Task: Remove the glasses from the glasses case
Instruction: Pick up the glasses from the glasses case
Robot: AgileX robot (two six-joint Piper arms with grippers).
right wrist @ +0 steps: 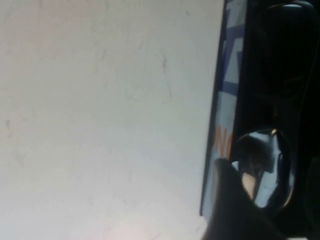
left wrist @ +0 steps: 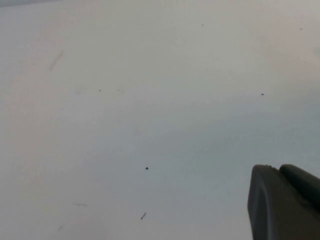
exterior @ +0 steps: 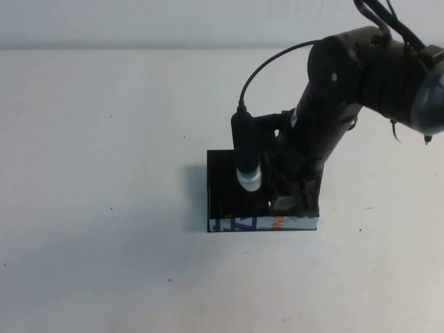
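The glasses case (exterior: 223,182) is a shallow black box with a white front edge printed in blue and orange, near the middle of the table. My right gripper (exterior: 284,201) reaches down into its right half and hides most of the inside in the high view. In the right wrist view the case's printed edge (right wrist: 227,100) runs beside the dark-framed glasses (right wrist: 267,160), which lie inside. My right gripper (right wrist: 267,175) is open, with one finger (right wrist: 235,210) by the front wall and a lens between the jaws. My left gripper (left wrist: 277,170) is shut and empty over bare table.
The white table (exterior: 104,173) stretches around the case on all sides. The right arm's wrist camera (exterior: 248,163) and its cable hang over the case's middle. The left arm is out of the high view.
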